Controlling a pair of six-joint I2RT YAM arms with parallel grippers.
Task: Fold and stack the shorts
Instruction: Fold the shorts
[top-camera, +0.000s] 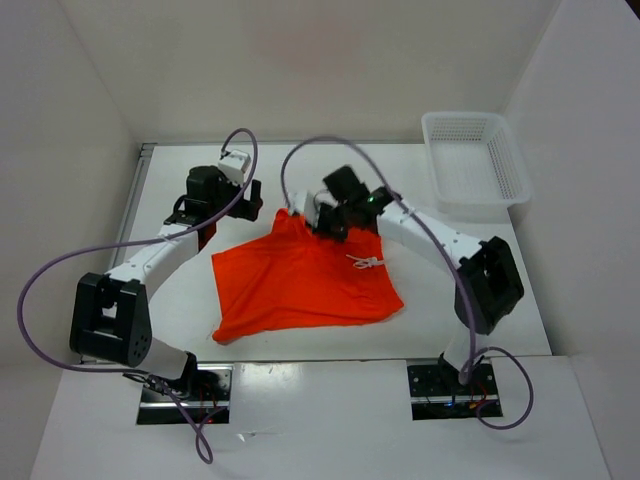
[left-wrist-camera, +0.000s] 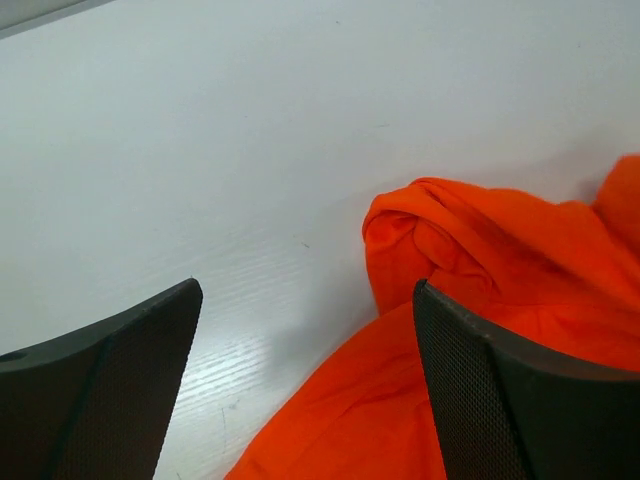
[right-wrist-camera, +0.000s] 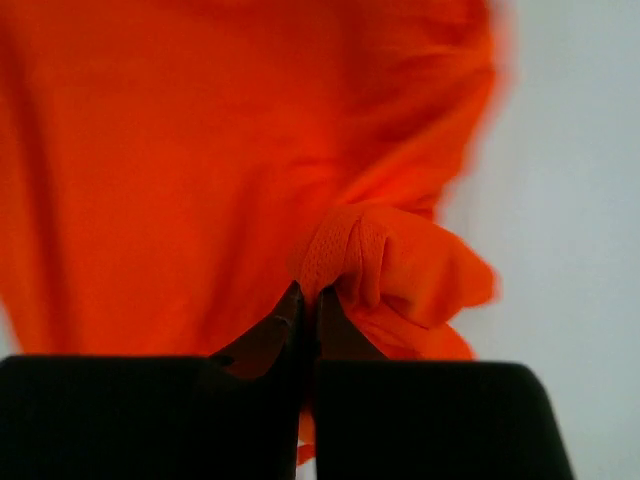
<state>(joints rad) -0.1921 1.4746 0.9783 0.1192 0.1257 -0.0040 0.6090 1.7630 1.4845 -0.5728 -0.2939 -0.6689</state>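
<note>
Top external: shorts (top-camera: 300, 285) lie lengthwise left-right, drawstring (top-camera: 365, 263) end rightward.

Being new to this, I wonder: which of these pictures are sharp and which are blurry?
Top external view: evenly lit, the shorts sharp. Left wrist view: crisp cloth folds, the left fingers dark near the lens. Right wrist view: cloth blurred, its right edge smeared.

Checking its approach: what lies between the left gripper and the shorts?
Only bare table, per the left wrist view; the shorts lie beyond the fingers of the left gripper.
</note>
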